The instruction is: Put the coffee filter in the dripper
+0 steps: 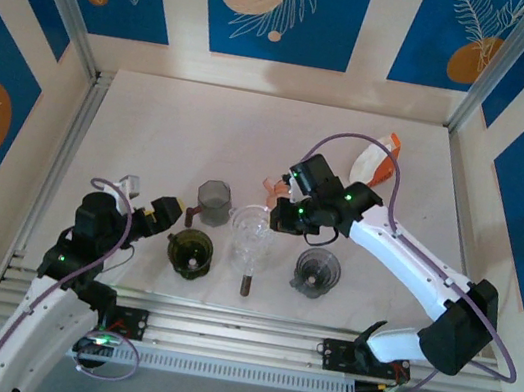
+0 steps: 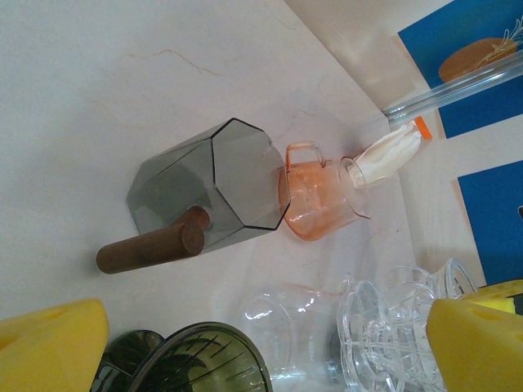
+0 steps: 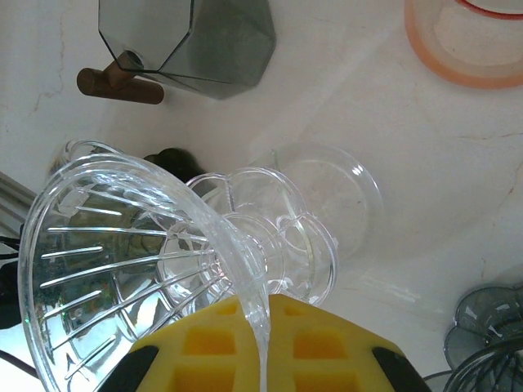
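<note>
**Hidden or unclear**
- From above, fingertips of the right gripper (image 1: 279, 215) masked by the wrist housing and cable.
- Outline of the clear glass dripper (image 1: 252, 233) hard to separate from the pale table (image 1: 152, 126).
- Short brown wooden stub (image 1: 247, 281) just in front of that dripper; attachment impossible to tell.
- Contact between dripper foot and table impossible to tell.

**View differences**
- Right wrist view: right gripper closed on the dripper rim, with the thin glass wall pinched between the two yellow fingers (image 3: 204, 347). Ribbed bowl spread toward the left of frame.
- Left wrist view: left gripper (image 2: 261, 351) wide open and holding nothing. Aimed toward the gray octagonal cup (image 2: 216, 184) with its wooden handle, with the orange cup (image 2: 315, 196) touching or just behind it.
- Same view: coffee filter (image 2: 384, 158) seen as a white folded piece with an orange tip, beyond the orange cup.
- Top view: coffee filter lying on the far right part of the table, well apart from the clear glass dripper and not in it.

**Edges and room**
- Dark green dripper (image 1: 191, 251) just beside the left gripper.
- Gray dripper (image 1: 317, 270) near the front rail, to the right of the clear one.
- Bare table across the far left and far centre.
- Walls close on the left, back and right, with the filter near the right one.
</note>
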`<action>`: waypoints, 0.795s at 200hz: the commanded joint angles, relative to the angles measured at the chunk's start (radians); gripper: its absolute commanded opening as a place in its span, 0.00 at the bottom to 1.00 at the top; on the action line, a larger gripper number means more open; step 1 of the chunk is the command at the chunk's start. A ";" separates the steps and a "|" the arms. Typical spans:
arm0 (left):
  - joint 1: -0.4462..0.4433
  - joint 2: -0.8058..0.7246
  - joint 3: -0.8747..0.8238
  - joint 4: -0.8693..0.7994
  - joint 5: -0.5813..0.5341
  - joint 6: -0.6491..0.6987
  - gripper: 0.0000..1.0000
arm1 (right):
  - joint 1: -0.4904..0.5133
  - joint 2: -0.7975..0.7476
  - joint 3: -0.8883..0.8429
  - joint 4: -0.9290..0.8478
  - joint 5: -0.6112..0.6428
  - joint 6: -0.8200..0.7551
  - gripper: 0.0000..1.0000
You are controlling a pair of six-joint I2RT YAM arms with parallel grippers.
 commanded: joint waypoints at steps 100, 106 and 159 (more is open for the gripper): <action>-0.008 -0.004 0.009 0.012 -0.022 -0.002 1.00 | -0.018 -0.155 -0.001 -0.019 0.171 0.023 0.61; -0.008 -0.003 0.009 0.015 -0.022 -0.002 1.00 | -0.038 -0.172 0.001 -0.018 0.190 0.024 0.61; -0.008 0.002 0.002 0.043 -0.021 -0.001 1.00 | -0.377 -0.136 -0.023 0.112 0.213 -0.001 0.56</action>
